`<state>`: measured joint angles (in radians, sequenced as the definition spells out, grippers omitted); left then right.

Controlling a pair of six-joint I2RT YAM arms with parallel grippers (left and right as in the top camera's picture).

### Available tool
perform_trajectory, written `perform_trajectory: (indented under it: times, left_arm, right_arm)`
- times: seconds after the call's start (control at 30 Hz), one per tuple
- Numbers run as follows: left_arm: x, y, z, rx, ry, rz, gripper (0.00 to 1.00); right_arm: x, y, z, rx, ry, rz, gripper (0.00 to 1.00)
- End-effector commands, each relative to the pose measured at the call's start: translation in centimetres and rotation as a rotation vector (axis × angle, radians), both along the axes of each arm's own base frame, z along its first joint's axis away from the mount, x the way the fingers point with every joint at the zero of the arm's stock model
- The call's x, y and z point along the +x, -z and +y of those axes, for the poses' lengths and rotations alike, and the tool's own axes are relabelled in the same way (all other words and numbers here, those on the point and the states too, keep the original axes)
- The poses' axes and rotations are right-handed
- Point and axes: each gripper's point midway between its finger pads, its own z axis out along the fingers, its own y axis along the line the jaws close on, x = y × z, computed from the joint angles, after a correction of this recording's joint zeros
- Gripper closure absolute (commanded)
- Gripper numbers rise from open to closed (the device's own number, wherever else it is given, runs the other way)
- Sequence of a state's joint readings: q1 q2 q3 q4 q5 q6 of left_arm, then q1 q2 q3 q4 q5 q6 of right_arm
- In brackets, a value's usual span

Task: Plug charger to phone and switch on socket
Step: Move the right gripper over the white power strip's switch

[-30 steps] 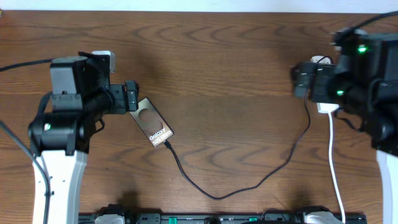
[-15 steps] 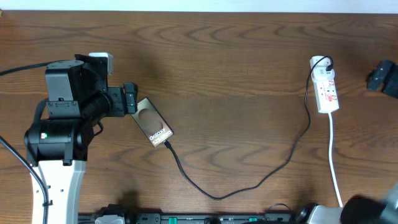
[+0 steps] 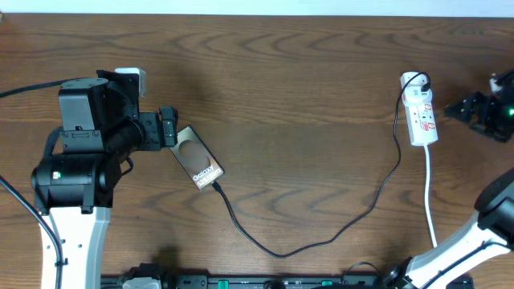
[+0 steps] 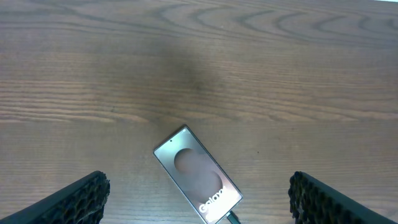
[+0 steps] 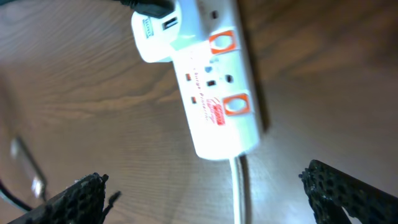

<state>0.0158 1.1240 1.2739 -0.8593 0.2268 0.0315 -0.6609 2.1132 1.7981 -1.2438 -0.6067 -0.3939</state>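
The phone (image 3: 197, 159) lies on the wooden table, screen up with "Galaxy" text. It also shows in the left wrist view (image 4: 197, 174). The thin black charger cable (image 3: 321, 237) runs from the phone's lower end, where its tip (image 3: 218, 185) sits in the phone, across to a black plug (image 3: 418, 81) in the white socket strip (image 3: 420, 114). My left gripper (image 4: 198, 202) is open just left of the phone, fingers wide on either side. My right gripper (image 5: 217, 199) is open above the table to the right of the socket (image 5: 205, 87), which has red switches.
The socket's white cord (image 3: 432, 209) runs down toward the front edge. A black rail (image 3: 265, 282) lies along the front. The right arm's base (image 3: 450, 261) rises at the lower right.
My right arm has pulled away from over the socket to the far right edge, then come back a little. The left arm and phone have barely moved.
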Motion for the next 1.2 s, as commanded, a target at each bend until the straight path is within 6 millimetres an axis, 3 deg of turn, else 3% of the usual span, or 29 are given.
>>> perform_trajectory:
  times: [0.0,0.1,0.37,0.57,0.7,1.17]
  left_arm:
    - [0.1,-0.4,-0.1,0.012,0.013,-0.013,0.07]
    - [0.1,-0.4,-0.1,0.012,0.014,-0.013,0.07]
    - [0.1,-0.4,-0.1,0.012,0.014,-0.013,0.07]
    - [0.1,-0.4,-0.1,0.012,0.014,-0.013,0.07]
    - [0.1,-0.4,-0.1,0.013,0.014,-0.013,0.07]
    - [0.1,-0.4,-0.1,0.012,0.013,-0.013,0.07]
  right_arm:
    - [1.5,0.3,1.5,0.077,-0.105,-0.119,0.01]
    - [2.0,0.9,1.2,0.067,-0.113,-0.136,0.01]
    - [4.0,0.5,1.8,-0.012,-0.248,-0.284,0.01]
    - [6.1,0.5,4.5,-0.04,-0.33,-0.329,0.01]
    - [7.4,1.0,4.7,-0.077,-0.278,-0.292,0.01]
    - [7.2,2.3,3.6,-0.145,-0.207,-0.186,0.01]
